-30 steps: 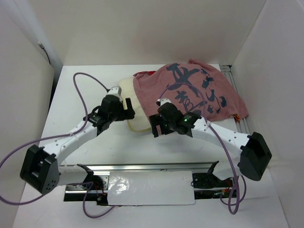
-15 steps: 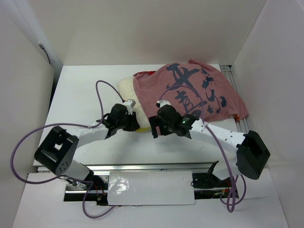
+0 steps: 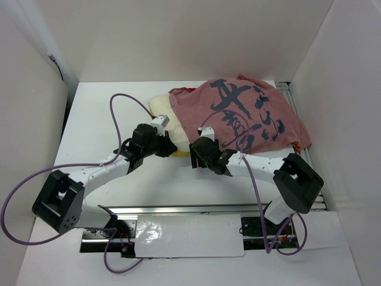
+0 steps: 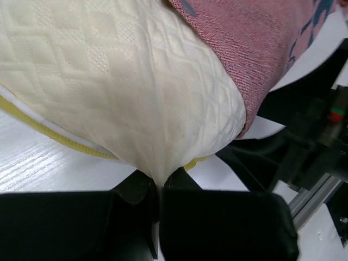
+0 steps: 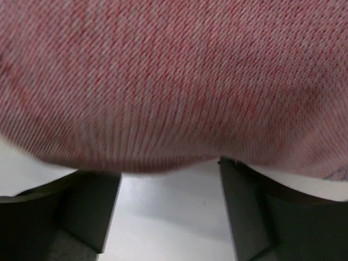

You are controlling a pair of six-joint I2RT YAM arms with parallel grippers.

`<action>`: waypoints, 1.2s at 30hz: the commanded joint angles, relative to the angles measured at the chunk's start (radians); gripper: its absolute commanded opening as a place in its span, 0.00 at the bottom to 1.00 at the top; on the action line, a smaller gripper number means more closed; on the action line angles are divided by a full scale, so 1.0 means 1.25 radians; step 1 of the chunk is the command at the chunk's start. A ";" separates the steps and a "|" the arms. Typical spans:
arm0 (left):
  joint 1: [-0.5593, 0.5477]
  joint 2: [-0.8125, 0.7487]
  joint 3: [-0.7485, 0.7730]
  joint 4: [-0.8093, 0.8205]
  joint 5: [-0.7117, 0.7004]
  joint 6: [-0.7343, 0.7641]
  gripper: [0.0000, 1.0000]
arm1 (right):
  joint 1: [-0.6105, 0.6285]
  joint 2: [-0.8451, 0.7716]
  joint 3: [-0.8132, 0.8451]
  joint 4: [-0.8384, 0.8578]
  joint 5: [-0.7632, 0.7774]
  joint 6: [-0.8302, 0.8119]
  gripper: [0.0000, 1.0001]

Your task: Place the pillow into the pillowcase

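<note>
Two robot arms meet at the middle of a white tabletop (image 3: 95, 119), where a cream-white quilted pillow (image 3: 158, 106) lies partly under a dull pink pillowcase (image 3: 250, 113) marked with dark calligraphy. The pillowcase spreads from the centre toward the far right corner with its lettered face up and covers the pillow's right part. The pillow's left end and near corner stick out bare past the fabric's left edge.

Reaching in from the near left, the left hand (image 3: 165, 142) is clenched on the pillow's near corner. The left wrist view shows its two black fingers (image 4: 217, 223) pressed together, with a pinch of the cream cover drawn to a point between them. The yellow side edging (image 4: 54, 138) runs just above the tabletop there.

Just to the right, the right hand (image 3: 199, 156) sits at the pillowcase's near edge with its jaws standing apart, grasping nothing. In the right wrist view the pink hem sags over the gap between them, with bare tabletop showing beneath. Whether the cloth touches either side cannot be told.
</note>
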 commanded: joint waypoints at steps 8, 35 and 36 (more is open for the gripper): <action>-0.001 -0.068 0.032 0.070 0.049 0.014 0.00 | 0.021 -0.007 0.027 0.114 0.061 0.028 0.00; -0.082 -0.121 -0.064 0.134 0.099 -0.128 0.38 | 0.083 -0.228 0.188 0.043 -0.961 -0.279 0.23; -0.089 -0.145 -0.077 0.103 0.086 -0.128 0.63 | 0.083 -0.228 0.176 0.017 -0.952 -0.290 0.33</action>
